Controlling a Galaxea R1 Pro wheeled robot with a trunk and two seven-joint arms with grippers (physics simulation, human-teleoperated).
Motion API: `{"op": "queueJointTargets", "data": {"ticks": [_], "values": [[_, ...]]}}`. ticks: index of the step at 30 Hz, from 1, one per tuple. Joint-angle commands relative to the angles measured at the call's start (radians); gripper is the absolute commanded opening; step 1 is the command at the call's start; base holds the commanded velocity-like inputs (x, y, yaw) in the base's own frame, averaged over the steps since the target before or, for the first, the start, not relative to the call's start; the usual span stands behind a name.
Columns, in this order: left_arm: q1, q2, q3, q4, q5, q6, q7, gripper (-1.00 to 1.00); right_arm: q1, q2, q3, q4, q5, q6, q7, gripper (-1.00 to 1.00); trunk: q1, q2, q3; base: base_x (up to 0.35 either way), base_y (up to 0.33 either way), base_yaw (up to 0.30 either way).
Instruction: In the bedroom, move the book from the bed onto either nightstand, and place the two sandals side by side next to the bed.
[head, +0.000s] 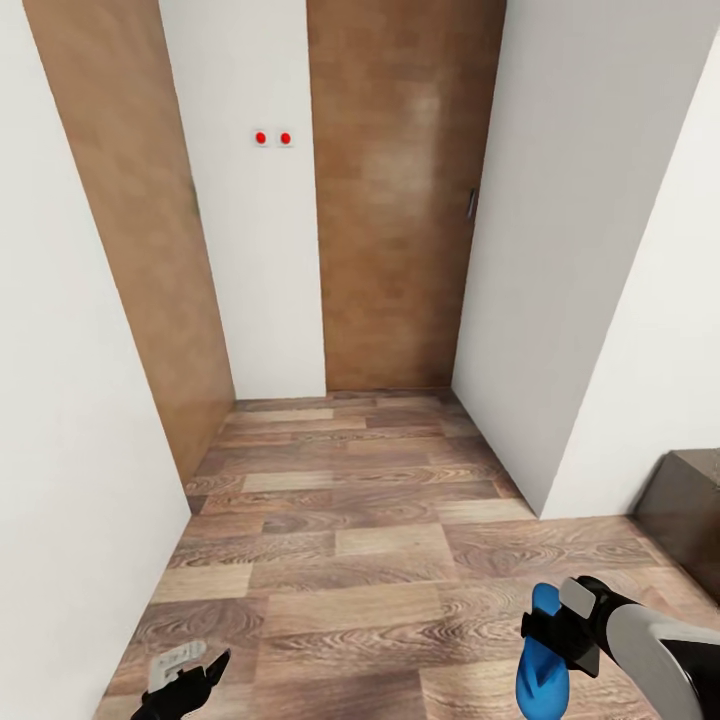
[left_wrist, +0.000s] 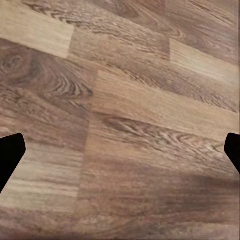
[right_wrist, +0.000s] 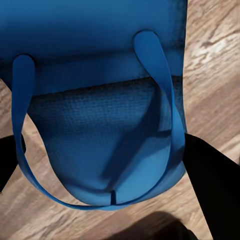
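One bright blue sandal (head: 540, 680) hangs toe-down over the wood floor at the lower right of the head view, with my right gripper (head: 548, 632) shut on it. The right wrist view shows the sandal (right_wrist: 100, 120) close up with its thin straps, and the dark fingers (right_wrist: 212, 185) of the right gripper (right_wrist: 107, 170) on either side of its edge. My left gripper (head: 200, 672) is low at the bottom left, open. Bare floor lies between the fingertips (left_wrist: 10, 155) of the left gripper (left_wrist: 120, 155). The book, the bed and the nightstand are out of view.
I face a short hallway with a wood-plank floor (head: 350, 520) and white walls (head: 70, 400) on both sides. A brown wooden door (head: 395, 220) closes the far end, beside two red wall switches (head: 273, 138). The corner of a dark wooden piece of furniture (head: 690, 510) juts in at the right.
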Motion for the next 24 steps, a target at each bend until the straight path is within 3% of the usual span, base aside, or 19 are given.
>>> {"op": "queueJointTargets", "data": {"ticks": [1, 24], "values": [[0.0, 0.0, 0.002, 0.001, 0.005, 0.0, -0.006, 1.0, -0.001, 0.0, -0.002, 0.001, -0.007, 0.0, -0.007, -1.0, 0.0, 0.0, -0.001, 0.118, 0.116, -0.188], [-0.001, 0.0, 0.002, 0.001, 0.004, 0.0, -0.005, 1.0, -0.001, 0.0, -0.002, 0.001, -0.007, 0.0, -0.006, -1.0, 0.0, 0.0, -0.001, 0.117, 0.09, -0.187]]}}
